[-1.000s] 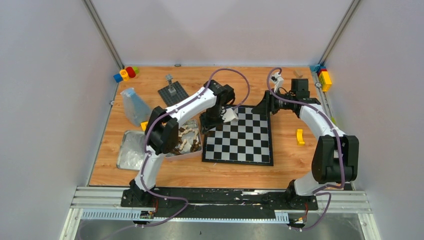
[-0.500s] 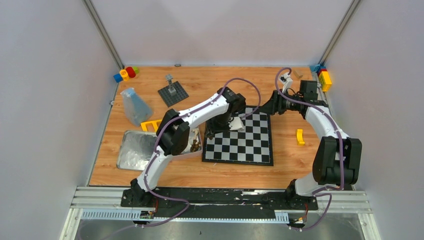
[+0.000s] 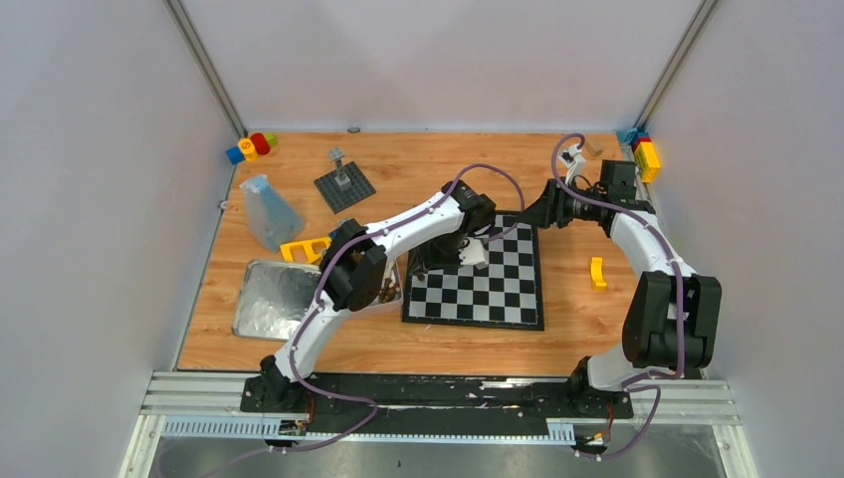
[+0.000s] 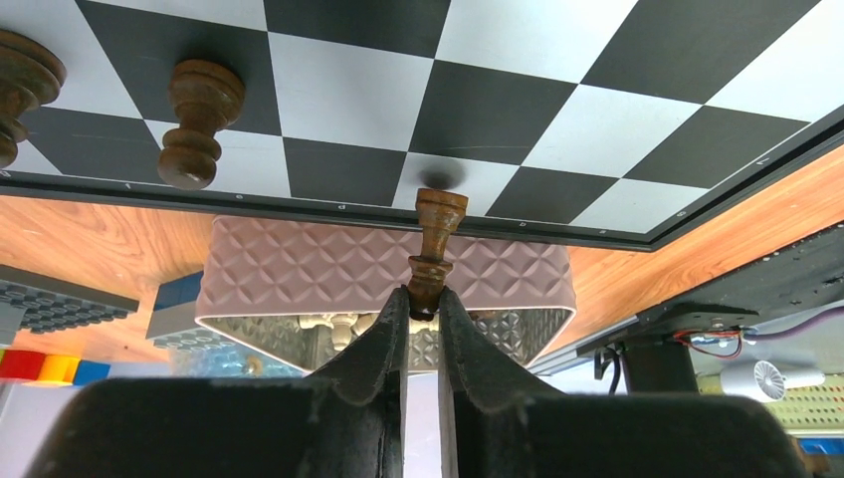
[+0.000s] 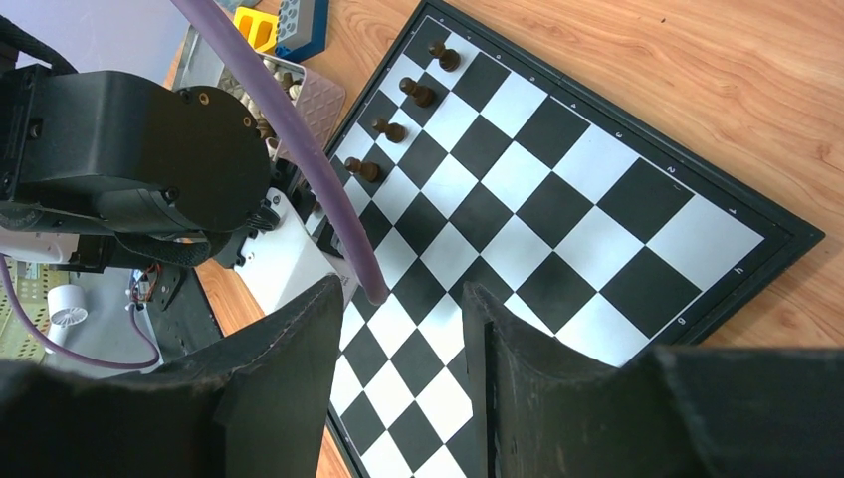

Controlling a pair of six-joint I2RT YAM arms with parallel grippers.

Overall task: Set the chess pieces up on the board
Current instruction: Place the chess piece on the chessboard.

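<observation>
A small tin [image 4: 299,269] with a diamond-embossed wall sits just beside the left edge of the board [image 3: 498,299]. Cream chess pieces [image 4: 333,321] show inside it, and from above brown ones too, though the left arm covers most of it. A shiny flat tray [image 3: 261,299] lies just beside the tin on its left.

The left gripper [image 4: 423,299] reaches over the board's left edge. Its fingertips [image 4: 396,321] sit against both sides of the head of a dark brown piece [image 4: 438,234], which stands upright on a white square. Whether they press it or have let go cannot be told. Four other dark pieces [image 5: 390,129] line that edge.

The right gripper [image 5: 401,289] hangs over the board's far right corner, jaws apart. The left arm's purple cable [image 5: 289,129] crosses its view.

Around lie a grey baseplate [image 3: 344,187], a pale blue translucent object [image 3: 267,211], a yellow brick [image 3: 304,249] and coloured bricks [image 3: 251,146].
</observation>
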